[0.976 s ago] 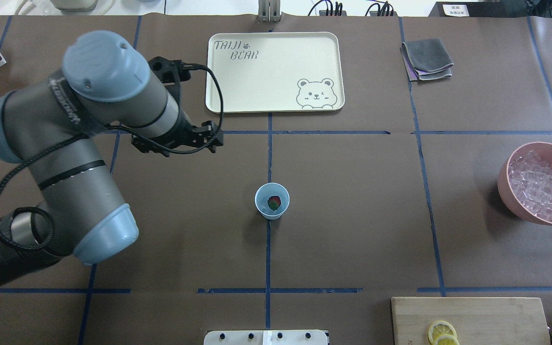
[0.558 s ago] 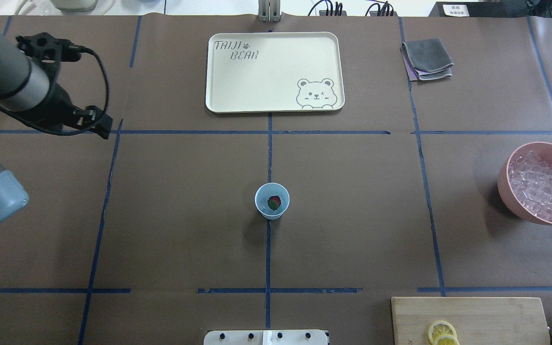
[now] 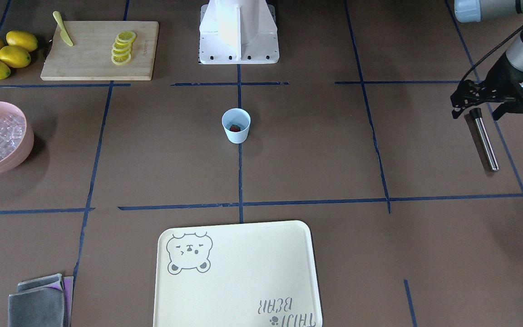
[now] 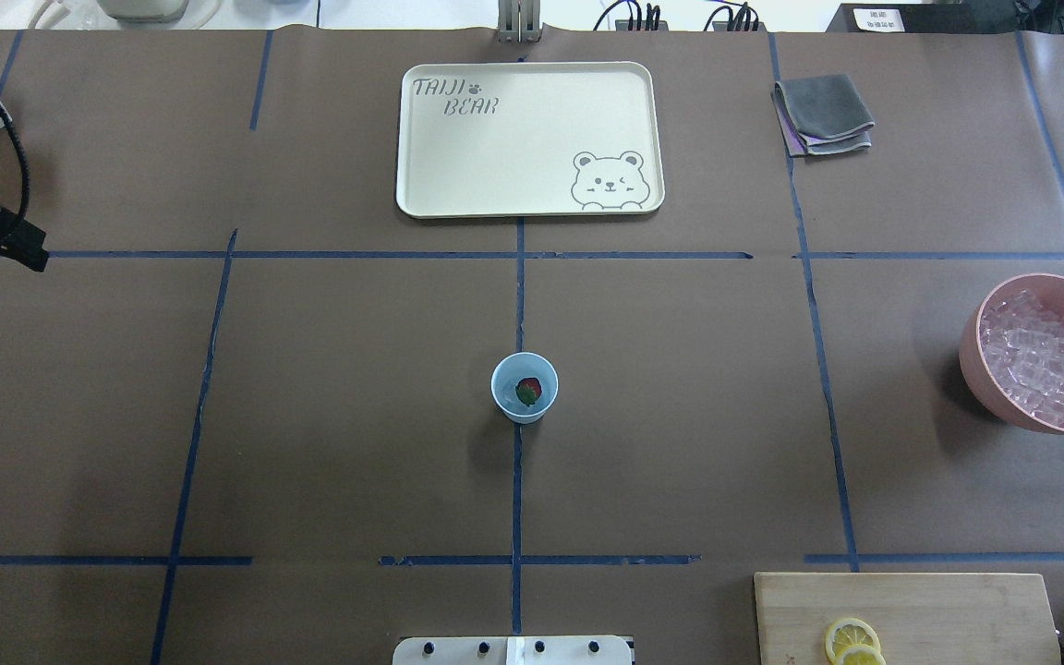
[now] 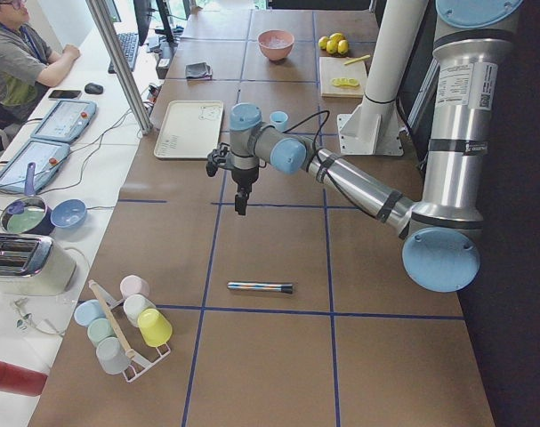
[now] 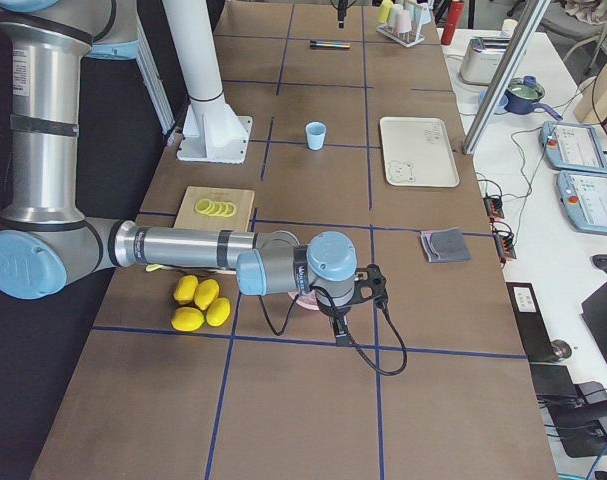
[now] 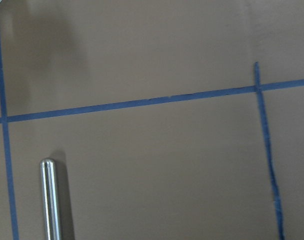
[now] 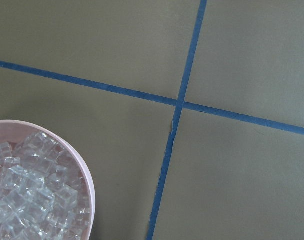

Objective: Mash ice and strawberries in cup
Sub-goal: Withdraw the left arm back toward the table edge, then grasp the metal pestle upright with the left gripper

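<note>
Your cup (image 4: 524, 388) stands alone in the middle of the bench (image 4: 680, 443), strawberry (image 4: 528, 391) inside, with open surface on every side. The ice (image 4: 1040, 358) fills a pink bowl (image 4: 983, 386) at the right edge. The left hand (image 3: 475, 109) hangs above the left edge, jaws spread, near a steel rod (image 3: 485, 141) lying flat. The overhead view clips that hand (only a sliver shows). The right hand (image 6: 340, 322) appears only in the right side view, near the bowl. It is open.
</note>
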Available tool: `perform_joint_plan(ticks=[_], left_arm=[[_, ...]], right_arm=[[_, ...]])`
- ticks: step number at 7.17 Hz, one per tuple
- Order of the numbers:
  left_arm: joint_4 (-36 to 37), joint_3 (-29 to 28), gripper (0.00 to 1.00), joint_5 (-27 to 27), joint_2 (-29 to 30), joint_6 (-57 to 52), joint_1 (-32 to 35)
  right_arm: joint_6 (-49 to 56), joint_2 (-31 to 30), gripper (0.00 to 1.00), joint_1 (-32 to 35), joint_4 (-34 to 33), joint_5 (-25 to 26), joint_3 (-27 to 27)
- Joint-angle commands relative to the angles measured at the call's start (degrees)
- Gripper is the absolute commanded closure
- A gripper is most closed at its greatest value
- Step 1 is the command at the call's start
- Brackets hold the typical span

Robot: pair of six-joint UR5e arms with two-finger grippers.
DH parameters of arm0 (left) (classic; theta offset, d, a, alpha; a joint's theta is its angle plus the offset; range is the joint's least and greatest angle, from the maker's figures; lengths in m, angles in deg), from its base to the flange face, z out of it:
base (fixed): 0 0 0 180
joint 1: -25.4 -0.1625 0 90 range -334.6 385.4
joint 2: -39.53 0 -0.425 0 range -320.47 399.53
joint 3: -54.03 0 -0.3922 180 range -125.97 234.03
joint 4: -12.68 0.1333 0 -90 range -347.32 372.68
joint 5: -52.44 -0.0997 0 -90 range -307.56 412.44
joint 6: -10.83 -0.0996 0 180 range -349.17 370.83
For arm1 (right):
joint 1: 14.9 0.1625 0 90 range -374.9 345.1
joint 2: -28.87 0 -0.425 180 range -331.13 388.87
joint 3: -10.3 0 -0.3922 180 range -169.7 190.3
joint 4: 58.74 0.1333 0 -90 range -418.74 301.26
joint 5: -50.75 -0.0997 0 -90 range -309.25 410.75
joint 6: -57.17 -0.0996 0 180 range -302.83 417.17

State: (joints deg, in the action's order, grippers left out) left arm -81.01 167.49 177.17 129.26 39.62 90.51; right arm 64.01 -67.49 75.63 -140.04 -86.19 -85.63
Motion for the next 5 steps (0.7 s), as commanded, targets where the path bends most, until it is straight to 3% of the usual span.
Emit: perform_joint_plan(ticks=[1,5], left_arm=[[-17.94,-10.57,0.0,0.17,-4.12,-0.05,1.86],[-34.42,-29.13,0.0,-0.36,-2.63,0.3,1.69]], right_arm=[[-0.06,0.03,0.01,0.0,-0.09,0.0,0.04],[-0.15,0.03,0.01,0.0,0.0,-0.08,-0.22]])
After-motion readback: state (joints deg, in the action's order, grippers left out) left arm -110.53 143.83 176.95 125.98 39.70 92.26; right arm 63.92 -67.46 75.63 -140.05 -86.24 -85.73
